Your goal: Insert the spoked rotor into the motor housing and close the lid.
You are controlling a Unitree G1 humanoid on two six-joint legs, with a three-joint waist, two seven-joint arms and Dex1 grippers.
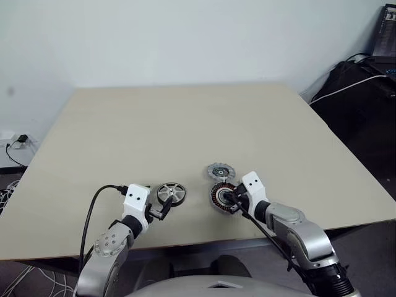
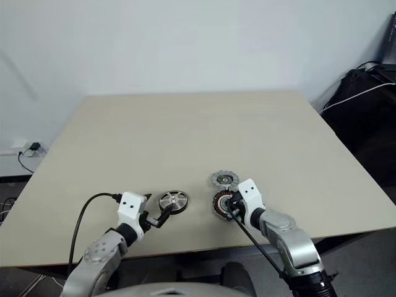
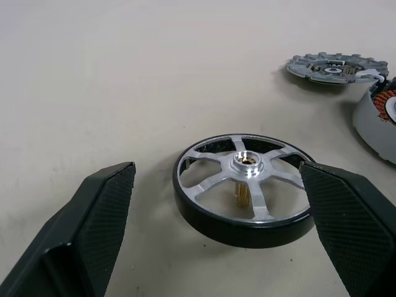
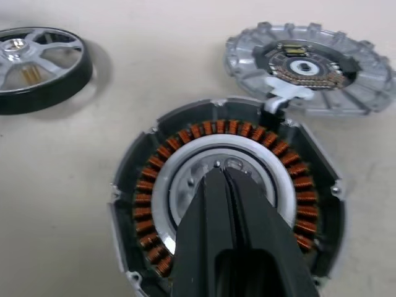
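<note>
The spoked rotor (image 3: pixel 247 185) lies flat on the table, silver spokes up, with a dark rim. My left gripper (image 1: pixel 162 210) is open, one finger (image 3: pixel 105 204) on each side of the rotor and neither clearly touching it. To its right lies the motor housing (image 4: pixel 185 136), its ring of copper windings facing up. My right gripper (image 4: pixel 221 176) is shut with nothing in it, and its tips point down into the housing's pale centre. The lid (image 4: pixel 309 68), a grey notched disc, lies just beyond the housing, touching its edge.
The beige table (image 1: pixel 185 124) stretches far ahead and to both sides. Its near edge runs just in front of the parts. Black equipment with cables (image 1: pixel 365 93) stands off the table at the right, and a wall socket (image 1: pixel 18 141) is at the left.
</note>
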